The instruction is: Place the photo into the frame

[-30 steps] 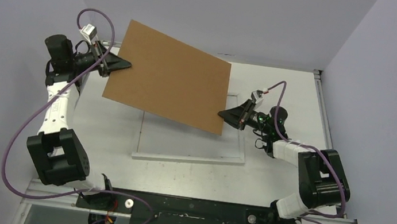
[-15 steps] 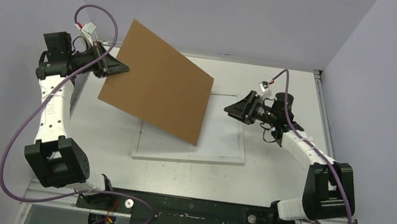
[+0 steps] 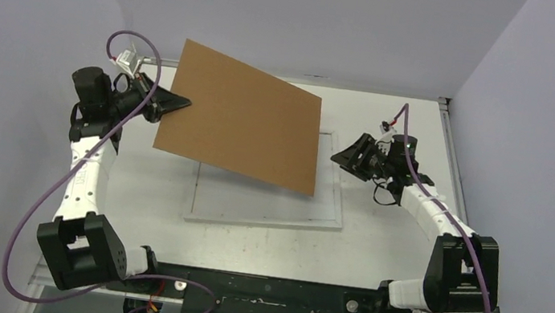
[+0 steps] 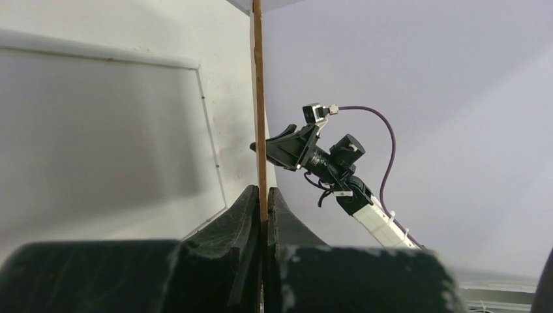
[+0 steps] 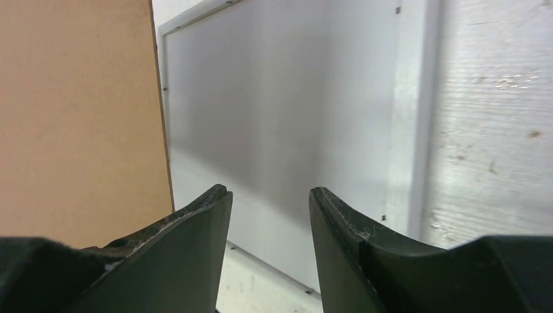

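Well, the left gripper is clamped on the left edge of the one brown board, which tilts above the one white frame lying flat on the table. The right gripper gapes empty beside the board's right edge. I'd carry the board clear without scraping the frame. No photo shows; perhaps it's hidden.

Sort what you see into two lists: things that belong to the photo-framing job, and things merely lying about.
Belongs: frame, lying flat; brown backing board, pinched by left gripper; right gripper, open, apart from the board. The photo is not in view.
Merely there: table; purple cables.
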Action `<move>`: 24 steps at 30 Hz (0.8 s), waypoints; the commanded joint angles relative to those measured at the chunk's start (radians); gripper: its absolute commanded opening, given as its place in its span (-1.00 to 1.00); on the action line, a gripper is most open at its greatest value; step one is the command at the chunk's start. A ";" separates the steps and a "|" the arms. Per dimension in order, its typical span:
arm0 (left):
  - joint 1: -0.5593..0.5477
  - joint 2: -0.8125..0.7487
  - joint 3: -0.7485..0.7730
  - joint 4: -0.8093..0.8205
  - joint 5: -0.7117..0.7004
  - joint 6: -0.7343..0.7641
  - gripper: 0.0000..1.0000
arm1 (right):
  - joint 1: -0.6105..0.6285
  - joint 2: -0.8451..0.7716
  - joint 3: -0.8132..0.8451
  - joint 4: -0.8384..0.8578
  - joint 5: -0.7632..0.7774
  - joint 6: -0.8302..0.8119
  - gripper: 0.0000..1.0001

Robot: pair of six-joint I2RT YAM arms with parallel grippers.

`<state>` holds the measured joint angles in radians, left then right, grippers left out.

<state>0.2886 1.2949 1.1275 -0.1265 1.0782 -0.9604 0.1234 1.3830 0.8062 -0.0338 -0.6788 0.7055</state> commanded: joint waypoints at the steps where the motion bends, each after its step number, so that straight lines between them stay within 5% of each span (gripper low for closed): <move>1: -0.016 -0.080 -0.081 0.085 -0.038 -0.109 -1.00 | -0.008 -0.001 0.049 0.001 0.110 -0.054 -0.04; 24: -0.120 -0.060 -0.261 0.110 -0.182 -0.066 -1.00 | -0.009 0.065 0.022 0.101 0.190 -0.017 -0.04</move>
<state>0.1799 1.2404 0.8654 -0.1165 0.8829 -0.9947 0.1173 1.4460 0.8341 -0.0036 -0.5041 0.6914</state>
